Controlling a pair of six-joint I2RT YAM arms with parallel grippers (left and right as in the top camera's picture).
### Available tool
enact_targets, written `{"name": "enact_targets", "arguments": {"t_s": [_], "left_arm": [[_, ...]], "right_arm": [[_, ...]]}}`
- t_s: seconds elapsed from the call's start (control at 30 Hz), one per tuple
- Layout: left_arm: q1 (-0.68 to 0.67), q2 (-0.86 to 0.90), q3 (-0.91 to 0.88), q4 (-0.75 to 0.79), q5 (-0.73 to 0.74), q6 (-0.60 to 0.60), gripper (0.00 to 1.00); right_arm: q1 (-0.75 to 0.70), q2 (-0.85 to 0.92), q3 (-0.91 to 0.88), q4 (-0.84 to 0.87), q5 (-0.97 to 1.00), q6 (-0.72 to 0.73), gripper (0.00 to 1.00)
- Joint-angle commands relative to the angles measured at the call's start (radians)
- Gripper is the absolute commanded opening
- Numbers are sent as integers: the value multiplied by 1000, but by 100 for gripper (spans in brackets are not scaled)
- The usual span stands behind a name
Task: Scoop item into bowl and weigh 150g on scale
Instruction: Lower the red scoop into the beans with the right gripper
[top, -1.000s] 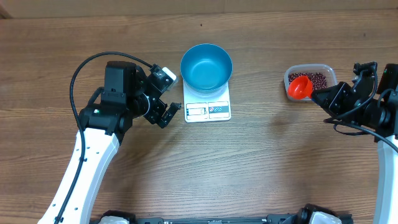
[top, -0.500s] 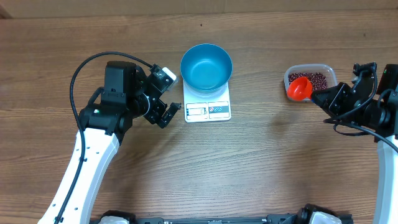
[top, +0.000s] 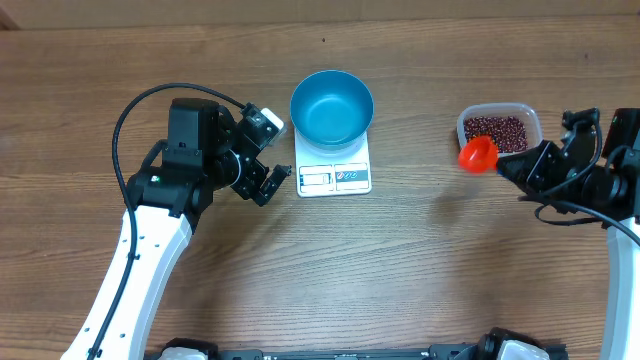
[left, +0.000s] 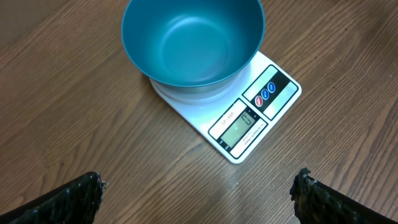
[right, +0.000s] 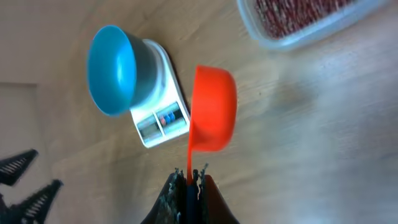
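Hovering the red scoop (top: 478, 154) right by the tub (top: 500, 106) — bowl (top: 332, 105) sits on the scale (top: 334, 178)

Right gripper (top: 512, 165) has its fingers pressed together on the scoop's thin handle. The cup end hangs just off the tub's corner on the scale side, over bare table (top: 420, 260) rather than over the beans (top: 497, 128). The wrist view is blurry, so I can't tell if anything's in the scoop. The beans lie in the clear tub on the right side, well apart from the scale. The blue bowl covers the far half of the white scale, with the display and buttons showing on the robot's side. Left gripper (left: 196, 198) is spread wide — just left of the scale, touching nothing.
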Motion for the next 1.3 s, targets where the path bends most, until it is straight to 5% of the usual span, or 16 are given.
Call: {"name": "enact_targets", "arguments": {"t_s": [0.0,0.3,0.53,1.0,1.27], "left_arm": [[4,5,23,0,17,12,99],[4,5,23,0,17,12,100],[4,5,23,0,17,11,100],[4,5,23,0,17,12,100],[4,5,23,0,17,12,100]], "right_arm": [[-3,-13,22,-47,66,-48,4],[3,193,373,-272,277,-112,4],[32,403,655,-258,397,-163,4],[38,593,652,-138,405,-653,4],[32,634,597,-87,438,-691,4]]}}
